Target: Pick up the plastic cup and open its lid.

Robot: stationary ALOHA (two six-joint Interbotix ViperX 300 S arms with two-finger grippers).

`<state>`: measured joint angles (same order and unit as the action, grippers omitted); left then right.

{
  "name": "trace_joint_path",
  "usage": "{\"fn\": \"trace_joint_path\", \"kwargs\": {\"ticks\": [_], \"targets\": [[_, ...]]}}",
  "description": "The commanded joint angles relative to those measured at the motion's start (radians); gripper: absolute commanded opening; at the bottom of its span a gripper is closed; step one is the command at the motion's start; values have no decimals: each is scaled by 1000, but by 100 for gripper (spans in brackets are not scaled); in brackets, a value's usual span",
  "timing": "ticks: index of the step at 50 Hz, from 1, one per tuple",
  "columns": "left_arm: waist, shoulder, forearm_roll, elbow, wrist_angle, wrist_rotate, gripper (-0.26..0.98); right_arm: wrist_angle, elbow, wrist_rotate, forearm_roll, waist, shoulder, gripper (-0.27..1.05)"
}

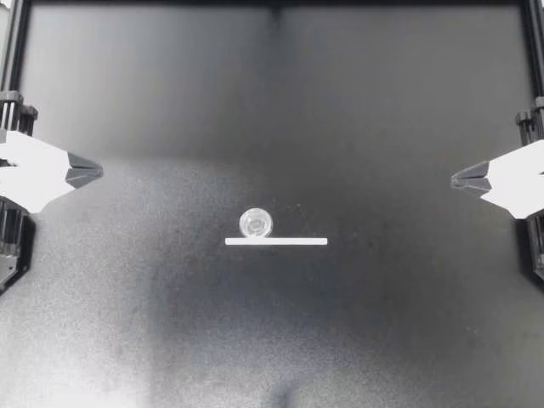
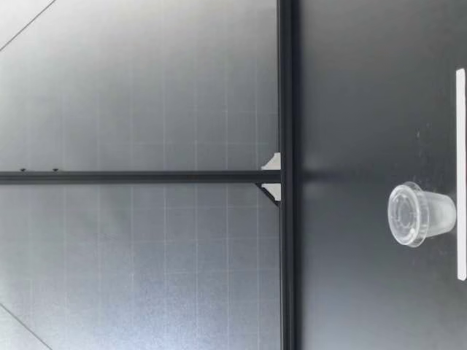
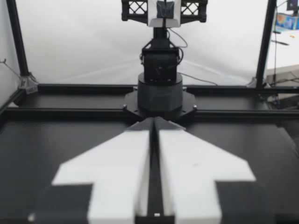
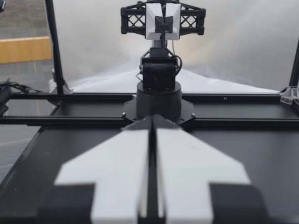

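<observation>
A small clear plastic cup [image 1: 255, 223] with its lid on stands upright near the table's middle, just behind a white strip [image 1: 276, 241]. The low view shows the cup [image 2: 422, 214] standing alone, lid on top, with no gripper near it. My left gripper [image 1: 93, 172] hovers at the left edge, shut and empty, pointing toward the middle. My right gripper [image 1: 459, 180] mirrors it at the right edge, also shut and empty. In each wrist view the fingers, left [image 3: 153, 121] and right [image 4: 152, 119], lie pressed together with nothing between them; the cup does not show there.
The black table [image 1: 272, 102] is bounded by a dark frame rail [image 2: 286, 87] at the back. Each wrist view faces the opposite arm's base, right [image 3: 160, 93] and left [image 4: 159, 95]. The white strip [image 2: 460, 175] lies flat on the near side of the cup.
</observation>
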<state>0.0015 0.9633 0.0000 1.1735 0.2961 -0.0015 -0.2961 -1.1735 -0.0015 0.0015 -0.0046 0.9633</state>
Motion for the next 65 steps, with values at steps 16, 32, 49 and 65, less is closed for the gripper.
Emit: {"fn": "trace_joint_path", "kwargs": {"ticks": [16, 32, 49, 65], "targets": [[31, -91, 2, 46, 15, 6, -17, -101, 6, -5, -2, -3, -60, -18], [61, -316, 3, 81, 15, 9, -17, -166, 18, -3, -2, -26, -253, -18], [61, -531, 2, 37, 38, 5, -2, -178, 51, 2, 0, -38, -360, -18], [63, -761, -14, 12, 219, 9, 66, -179, 87, 2, 9, -66, -488, -18]]}}
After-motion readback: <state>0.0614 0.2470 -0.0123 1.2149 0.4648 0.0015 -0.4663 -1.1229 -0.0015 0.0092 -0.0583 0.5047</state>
